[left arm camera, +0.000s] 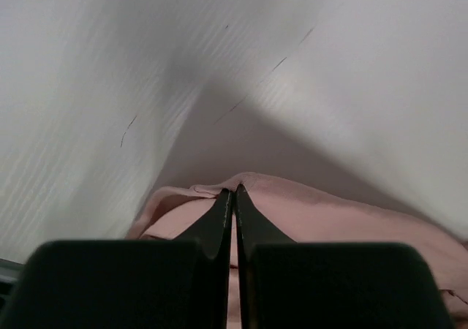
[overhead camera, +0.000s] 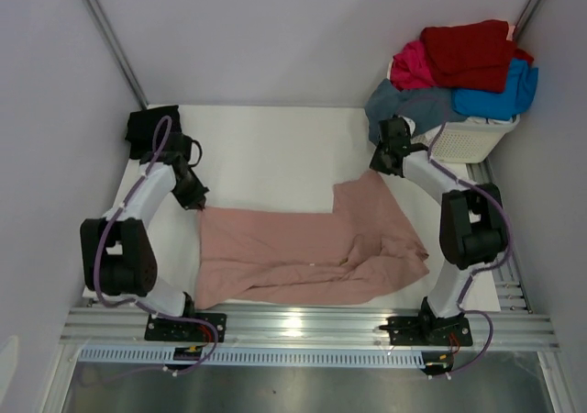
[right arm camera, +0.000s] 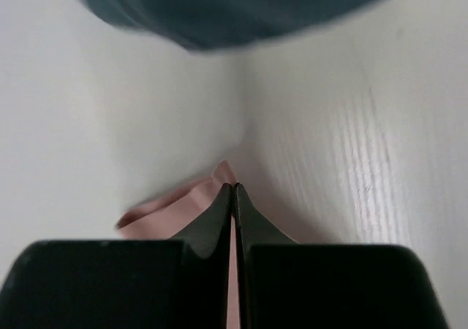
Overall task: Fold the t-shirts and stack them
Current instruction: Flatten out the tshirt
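Observation:
A dusty-pink t-shirt [overhead camera: 303, 248] lies spread and rumpled across the front of the white table [overhead camera: 275, 156]. My left gripper [overhead camera: 195, 200] is shut on its far left corner [left arm camera: 241, 183]. My right gripper [overhead camera: 378, 163] is shut on its far right corner [right arm camera: 219, 186], lifted toward the basket. A black t-shirt [overhead camera: 147, 128] lies folded at the back left. Red [overhead camera: 468, 53], magenta [overhead camera: 413, 64], bright-blue [overhead camera: 500, 92] and slate-blue [overhead camera: 404, 106] t-shirts are piled on the laundry basket [overhead camera: 472, 138]; the slate-blue one also shows blurred in the right wrist view [right arm camera: 234, 7].
The white slatted basket stands at the back right corner, close to my right arm. Grey walls close in the table on the left, back and right. An aluminium rail [overhead camera: 303, 326] runs along the near edge.

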### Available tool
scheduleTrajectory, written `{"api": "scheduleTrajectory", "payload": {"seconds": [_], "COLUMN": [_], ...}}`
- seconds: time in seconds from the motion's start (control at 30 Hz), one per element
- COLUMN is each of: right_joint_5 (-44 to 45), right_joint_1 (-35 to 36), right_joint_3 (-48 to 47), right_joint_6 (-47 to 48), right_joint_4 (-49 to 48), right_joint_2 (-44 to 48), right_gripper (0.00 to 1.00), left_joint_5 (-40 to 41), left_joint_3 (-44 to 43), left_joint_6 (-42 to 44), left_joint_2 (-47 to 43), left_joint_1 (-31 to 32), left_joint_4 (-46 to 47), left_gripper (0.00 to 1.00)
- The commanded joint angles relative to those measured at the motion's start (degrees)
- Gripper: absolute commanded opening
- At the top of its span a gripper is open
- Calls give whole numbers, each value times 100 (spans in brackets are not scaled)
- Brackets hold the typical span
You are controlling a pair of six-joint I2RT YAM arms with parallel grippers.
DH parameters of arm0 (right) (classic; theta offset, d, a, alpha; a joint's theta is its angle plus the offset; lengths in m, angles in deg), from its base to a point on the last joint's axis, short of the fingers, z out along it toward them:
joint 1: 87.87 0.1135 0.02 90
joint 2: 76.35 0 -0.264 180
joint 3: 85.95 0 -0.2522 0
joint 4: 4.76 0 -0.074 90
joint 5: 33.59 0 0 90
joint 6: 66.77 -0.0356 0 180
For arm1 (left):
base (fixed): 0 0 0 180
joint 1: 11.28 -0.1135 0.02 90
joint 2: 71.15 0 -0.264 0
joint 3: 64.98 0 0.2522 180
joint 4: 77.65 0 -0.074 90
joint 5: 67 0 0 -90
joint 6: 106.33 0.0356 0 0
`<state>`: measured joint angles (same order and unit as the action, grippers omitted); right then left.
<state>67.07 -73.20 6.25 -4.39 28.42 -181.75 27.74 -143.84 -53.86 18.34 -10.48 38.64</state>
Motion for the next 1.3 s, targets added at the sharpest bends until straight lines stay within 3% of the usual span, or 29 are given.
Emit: {"api": "scheduleTrajectory", "payload": {"seconds": [0.0,0.27,0.6,0.9,1.27], "right_joint_5": [454,780,526,146,236], "right_joint_1": [-26,-167,-474,-343,-53], "right_joint_3": [-839,-1710,-2387,-2536,-2633], "right_joint_6": [476,1257,1559,1373,1400], "right_joint_4": [-70,141,237,159,483], "right_joint_2": [1161,2628,3939,4906,4230], "right_gripper": [0,0,0,0,0], "left_joint_5": [229,449,994,1987,2409], "left_joint_3": [-704,-2198,-3270,-2991,-2560], "left_joint_6": [-26,317,800,1249,1513], "left_joint_2": [-678,-1276,-2409,-3790,-3825], "left_joint_1": [26,34,324,808,834], "left_joint_4": [-14,-673,-972,-437,-348], "left_gripper": [0,0,0,0,0]}}
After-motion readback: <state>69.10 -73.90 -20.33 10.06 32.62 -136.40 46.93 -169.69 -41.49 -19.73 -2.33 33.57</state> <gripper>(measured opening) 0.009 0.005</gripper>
